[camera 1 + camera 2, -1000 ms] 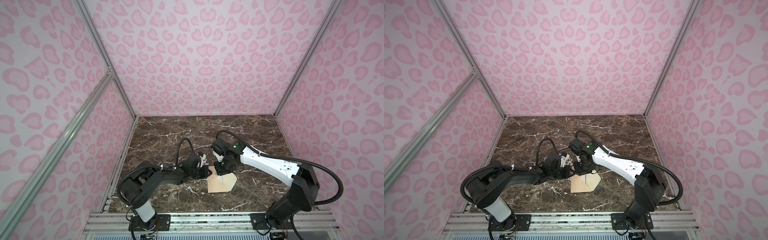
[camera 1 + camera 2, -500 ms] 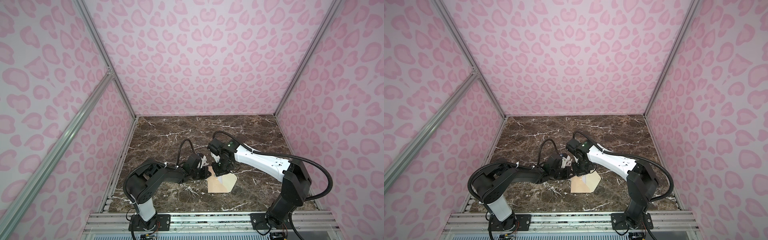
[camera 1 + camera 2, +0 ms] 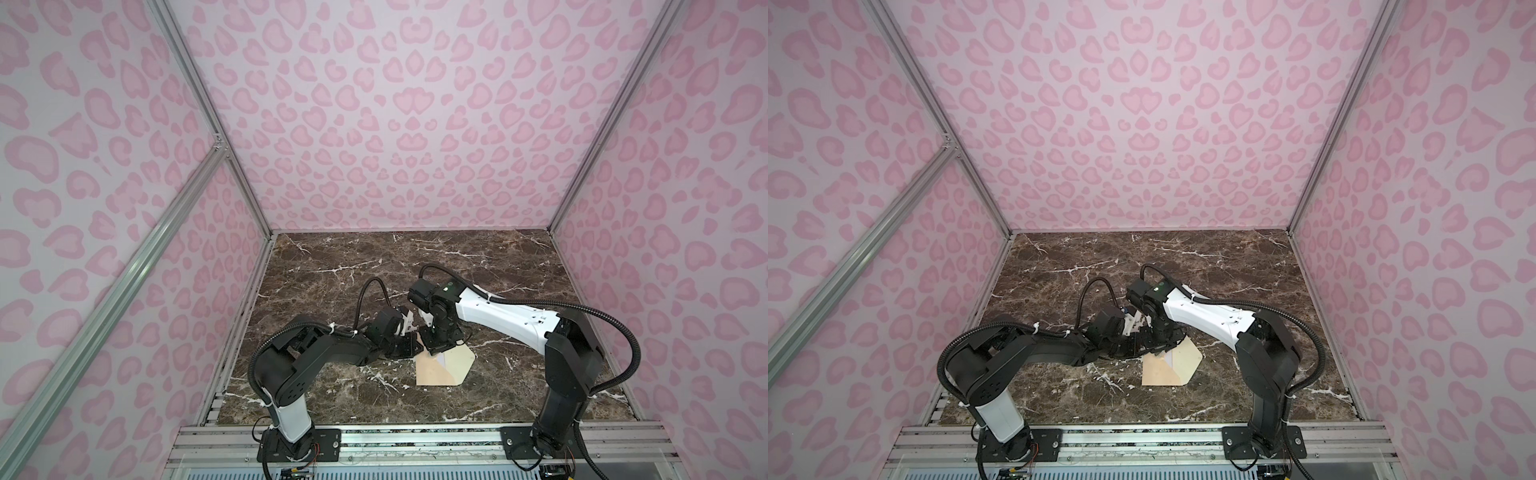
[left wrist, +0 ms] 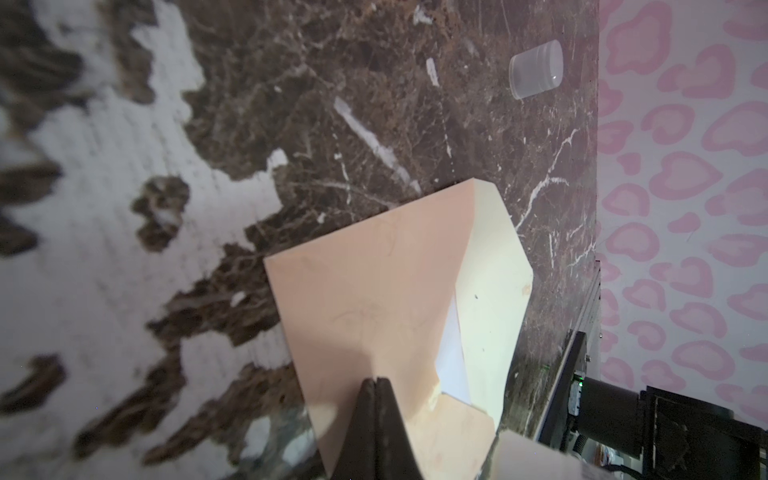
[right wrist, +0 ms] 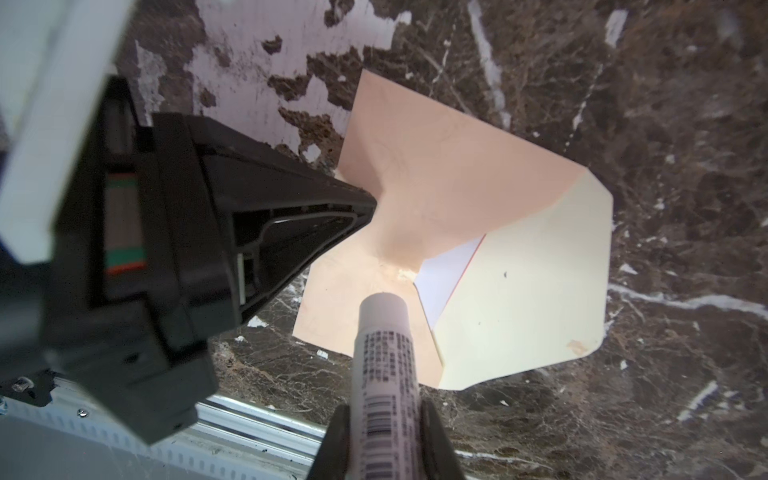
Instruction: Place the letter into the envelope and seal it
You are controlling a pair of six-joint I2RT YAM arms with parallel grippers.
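The left jaws are fully closed, with nothing seen between them. Their joined tips are pressed onto the peach face of the envelope point(image 4: 365, 299), and the paper is puckered around the spot where they bear down point(image 5: 436, 187). Whether a fold of paper is nipped there cannot be told.

The right jaws are closed partway on a glue stick point(image 5: 382, 340), a white tube printed with text and a barcode. It is gripped around its body, one jaw on each side. Its bare end projects well past the jaw tips and hovers just above the envelope near where the seams meet, close beside the left jaws' tips.

The envelope is laid flat on the bench point(image 3: 374, 266) beneath both pairs of jaws. Its flap point(image 5: 532, 299) is folded open, cream inner face up, and spreads away from the left jaws on the far side of the mouth. In both top views the two pairs of jaws meet over one end of the envelope point(image 3: 436, 370) point(image 3: 1158, 372), and the rest of it lies clear of them.

The letter point(image 5: 446, 274) is inside the envelope. Only a white sliver with a thin red edge is shown in the mouth, between body and flap, just beside the end of the glue stick. From the left wrist the same sliver point(image 4: 451, 353) is seen just to one side of the closed tips.

A small translucent cap point(image 4: 536, 68) rests on the bench well ahead of the left jaws, past the envelope and near the wall.
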